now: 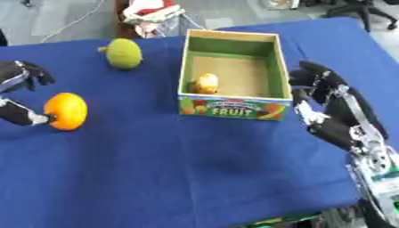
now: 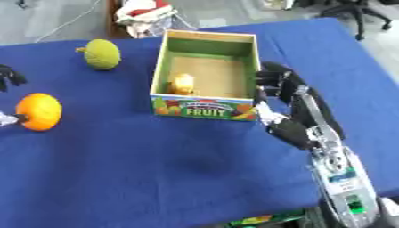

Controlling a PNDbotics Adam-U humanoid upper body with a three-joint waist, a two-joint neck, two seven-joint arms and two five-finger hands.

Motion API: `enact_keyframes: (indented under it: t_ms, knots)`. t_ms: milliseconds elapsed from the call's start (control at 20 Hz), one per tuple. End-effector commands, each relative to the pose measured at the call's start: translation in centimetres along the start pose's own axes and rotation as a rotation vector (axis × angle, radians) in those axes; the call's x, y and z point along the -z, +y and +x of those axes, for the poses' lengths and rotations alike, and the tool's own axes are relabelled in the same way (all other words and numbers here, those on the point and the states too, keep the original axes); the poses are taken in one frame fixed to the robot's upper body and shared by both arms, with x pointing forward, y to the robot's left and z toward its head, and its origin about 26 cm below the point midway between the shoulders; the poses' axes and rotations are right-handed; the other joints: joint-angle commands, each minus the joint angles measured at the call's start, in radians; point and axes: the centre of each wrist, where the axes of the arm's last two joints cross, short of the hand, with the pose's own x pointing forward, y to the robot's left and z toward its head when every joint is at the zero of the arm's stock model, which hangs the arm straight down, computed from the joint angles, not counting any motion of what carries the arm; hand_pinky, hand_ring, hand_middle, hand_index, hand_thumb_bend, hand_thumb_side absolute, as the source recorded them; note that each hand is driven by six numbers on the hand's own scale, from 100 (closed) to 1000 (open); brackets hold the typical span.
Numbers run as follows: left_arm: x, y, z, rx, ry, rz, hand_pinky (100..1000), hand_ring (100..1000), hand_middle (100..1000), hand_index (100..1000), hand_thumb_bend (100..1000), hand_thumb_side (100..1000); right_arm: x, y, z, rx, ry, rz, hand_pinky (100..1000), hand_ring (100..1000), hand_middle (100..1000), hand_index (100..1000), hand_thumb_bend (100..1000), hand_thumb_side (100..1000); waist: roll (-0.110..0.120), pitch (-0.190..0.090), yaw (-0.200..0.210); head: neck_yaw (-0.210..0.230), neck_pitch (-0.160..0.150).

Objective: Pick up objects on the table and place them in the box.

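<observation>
Right hand (image 1: 331,111) idles beside the box (image 1: 272,73), fingers relaxed, holding nothing.
Well left of the box, left hand (image 1: 19,95) brackets the orange fruit (image 1: 66,111), fingers part-open for a grasp; green fruit (image 1: 123,53) waits; a yellow fruit (image 1: 206,83) lies inside.

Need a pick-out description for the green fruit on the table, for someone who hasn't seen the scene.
Start at the open cardboard box labelled FRUIT on the blue tablecloth. Look to its left, toward the far edge: the bumpy green round fruit lies there. It is green and rough, unlike the smooth orange fruit nearer the robot, beside the left hand.
</observation>
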Motion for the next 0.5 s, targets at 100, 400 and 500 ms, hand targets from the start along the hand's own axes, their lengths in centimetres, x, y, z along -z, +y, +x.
enact_keyframes:
  t_ms: [100, 400, 500]
  knots:
    - [0.5, -0.1, -0.8, 0.022, 0.012, -0.021, 703, 633, 674, 807, 529, 223, 0.2, -0.7, 0.3, -0.027, -0.010, -0.002, 743, 794, 764, 900, 100, 314, -0.001, -0.013, -0.002, -0.003, -0.005]
    - [1.5, -0.6, -0.3, 0.029, -0.002, -0.023, 691, 615, 647, 782, 504, 185, 0.1, -0.6, 0.2, -0.025, -0.008, -0.004, 743, 794, 763, 901, 100, 315, -0.001, -0.015, -0.003, -0.007, -0.005]
    - [1.9, -0.7, 0.0, 0.036, -0.007, -0.017, 684, 593, 614, 752, 435, 123, 0.1, -0.6, 0.2, -0.023, -0.009, -0.004, 743, 794, 763, 901, 100, 315, -0.002, -0.016, -0.006, -0.009, -0.004]
